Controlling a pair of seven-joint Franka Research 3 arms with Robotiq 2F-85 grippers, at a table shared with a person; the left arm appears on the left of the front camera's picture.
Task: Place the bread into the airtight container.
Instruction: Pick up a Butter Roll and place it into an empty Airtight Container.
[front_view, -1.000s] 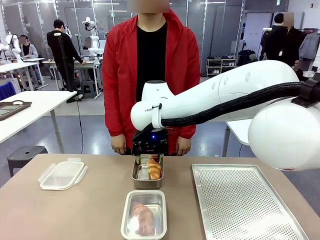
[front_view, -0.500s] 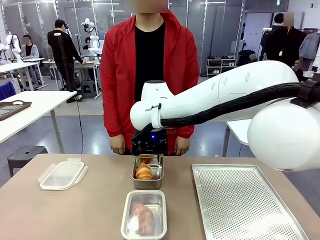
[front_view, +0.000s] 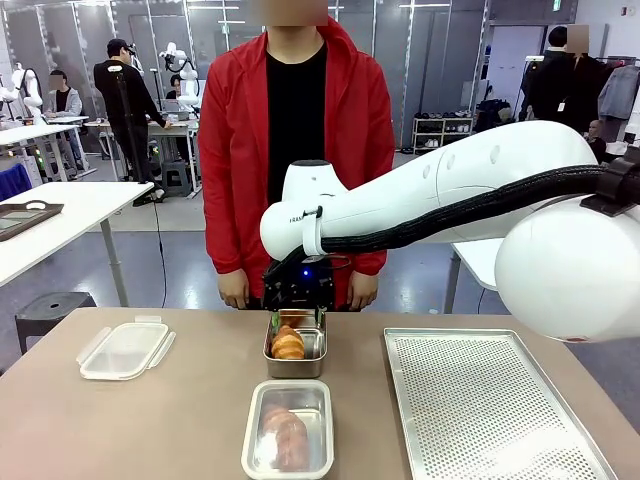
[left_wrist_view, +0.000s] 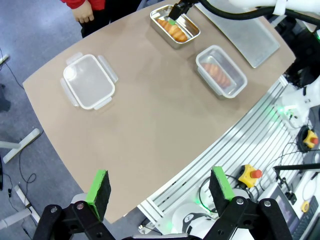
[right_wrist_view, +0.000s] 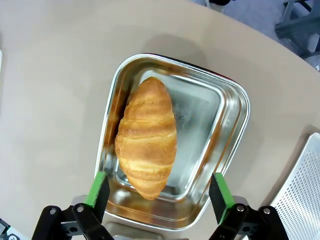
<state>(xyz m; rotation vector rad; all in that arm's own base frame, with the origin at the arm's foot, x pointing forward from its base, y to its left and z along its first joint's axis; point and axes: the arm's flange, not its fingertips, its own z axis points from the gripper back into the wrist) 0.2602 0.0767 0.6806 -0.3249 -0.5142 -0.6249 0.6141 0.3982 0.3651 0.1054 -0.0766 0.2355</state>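
Near the table's front edge sits the airtight container (front_view: 288, 428) with one bread (front_view: 285, 437) already inside. Just behind it is the steel pan (front_view: 295, 345) holding the croissant (right_wrist_view: 146, 136), which leans on one wall. The right gripper (right_wrist_view: 158, 192) hangs wide open above it, holding nothing. It could slip or get squashed if pinched badly. The left gripper (left_wrist_view: 159, 187) waits open and empty, well off the table.

The right arm reaches across the middle, its right pincer (front_view: 298, 316) pointing down with fingers wide apart and empty. The left pincer (left_wrist_view: 159, 190) is high up, also spread and empty.
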